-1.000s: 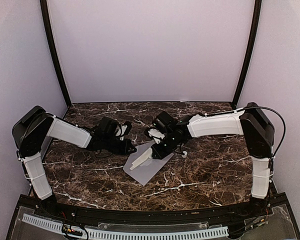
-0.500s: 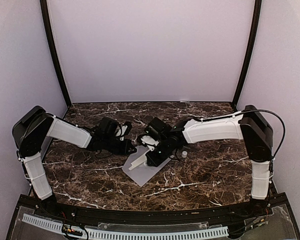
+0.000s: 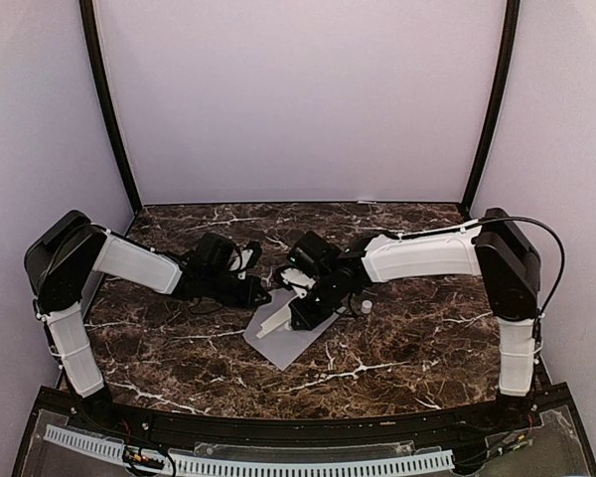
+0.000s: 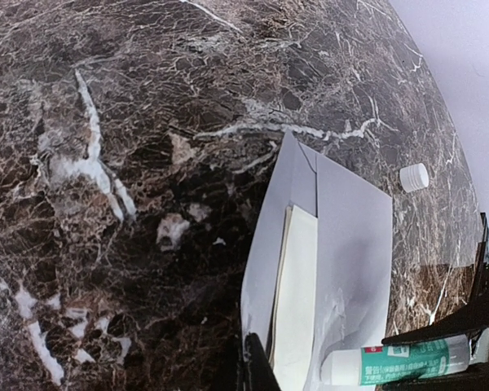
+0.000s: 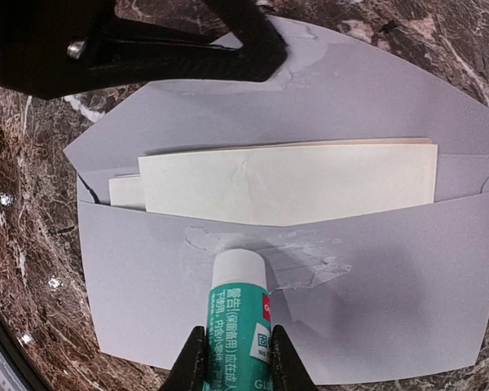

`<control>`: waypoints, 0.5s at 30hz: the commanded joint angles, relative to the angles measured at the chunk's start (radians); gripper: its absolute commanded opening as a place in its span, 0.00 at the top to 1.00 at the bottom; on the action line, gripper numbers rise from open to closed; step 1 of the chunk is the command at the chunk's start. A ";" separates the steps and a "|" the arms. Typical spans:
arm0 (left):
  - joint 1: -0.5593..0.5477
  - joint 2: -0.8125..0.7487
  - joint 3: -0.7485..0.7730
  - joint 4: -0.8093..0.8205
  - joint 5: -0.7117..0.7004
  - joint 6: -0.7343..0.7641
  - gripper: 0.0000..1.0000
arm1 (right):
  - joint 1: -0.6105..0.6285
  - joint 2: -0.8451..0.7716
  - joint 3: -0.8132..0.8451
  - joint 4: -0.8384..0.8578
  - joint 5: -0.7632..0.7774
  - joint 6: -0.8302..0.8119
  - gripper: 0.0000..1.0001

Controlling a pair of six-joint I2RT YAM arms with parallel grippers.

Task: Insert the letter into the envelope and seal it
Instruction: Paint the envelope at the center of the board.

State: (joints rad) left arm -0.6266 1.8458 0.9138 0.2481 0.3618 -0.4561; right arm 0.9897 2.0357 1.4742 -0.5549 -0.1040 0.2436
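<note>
The right end effector (image 5: 236, 358) clamps a glue stick (image 5: 238, 301) onto the unsealed envelope (image 5: 375, 269) on the table (image 3: 397, 348), just below the letter (image 5: 310, 183) tucked inside, while the left end effector (image 5: 261, 65), jaws closed, sits over the flap (image 5: 375, 90); stray glue could bond the letter or wrinkle the paper.

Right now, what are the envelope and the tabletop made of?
The envelope looks like thin matte paper: it folds sharply and wrinkles where glue is smeared. The tabletop looks like polished dark marble with white veins, though it might be a printed surface.
</note>
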 commanded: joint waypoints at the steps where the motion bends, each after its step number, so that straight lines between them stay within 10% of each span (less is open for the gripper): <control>1: -0.006 -0.006 0.012 -0.012 0.003 0.011 1.00 | -0.076 0.024 -0.074 -0.063 0.069 0.016 1.00; 15: -0.005 -0.007 0.012 -0.012 0.003 0.011 1.00 | -0.077 0.015 -0.061 -0.071 0.068 -0.016 1.00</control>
State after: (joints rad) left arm -0.6266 1.8458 0.9142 0.2573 0.3519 -0.4561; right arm 0.8974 2.0247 1.4425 -0.5117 -0.1040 0.2428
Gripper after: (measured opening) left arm 0.007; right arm 0.188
